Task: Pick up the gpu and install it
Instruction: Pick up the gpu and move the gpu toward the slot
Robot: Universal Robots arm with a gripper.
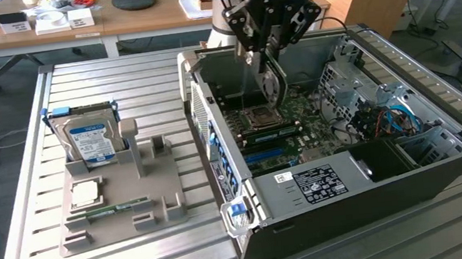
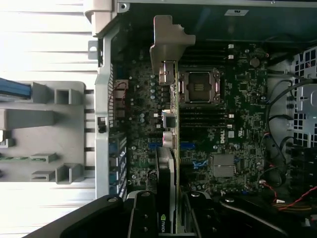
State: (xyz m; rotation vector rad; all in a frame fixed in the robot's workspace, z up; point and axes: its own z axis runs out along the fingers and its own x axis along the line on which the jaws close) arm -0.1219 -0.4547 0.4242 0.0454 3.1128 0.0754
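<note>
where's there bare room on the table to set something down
Bare table slats lie between the hard drive and the far edge, and between the grey fixture and the near edge. Crowded: the open case, where the gripper holds the gpu.

Room light was bright and even. Slatted table (image 1: 110, 90) beside the gripper (image 1: 265, 57) shone pale; in the wrist view it burned out to white glare. Below the gripper the computer case (image 1: 348, 220) lay dim inside, board (image 2: 237, 99) shadowed; the pale bracket of the gpu (image 2: 166, 168) caught light.
</note>
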